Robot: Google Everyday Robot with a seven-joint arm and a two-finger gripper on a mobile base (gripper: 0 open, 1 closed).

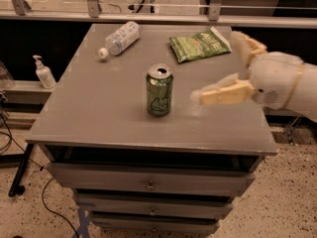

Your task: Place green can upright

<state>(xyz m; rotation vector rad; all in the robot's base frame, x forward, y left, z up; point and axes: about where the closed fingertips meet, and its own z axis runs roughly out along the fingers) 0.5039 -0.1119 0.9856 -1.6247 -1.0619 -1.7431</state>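
The green can stands upright near the middle of the grey table top, silver top with pull-tab facing up. My gripper is to the right of the can, well apart from it, above the table's right side. It is open and empty, with one finger pointing left towards the can and the other finger further back.
A clear plastic bottle with a white cap lies at the table's back left. A flat green snack bag lies at the back right. A soap dispenser stands on a shelf to the left. Drawers are below the table top.
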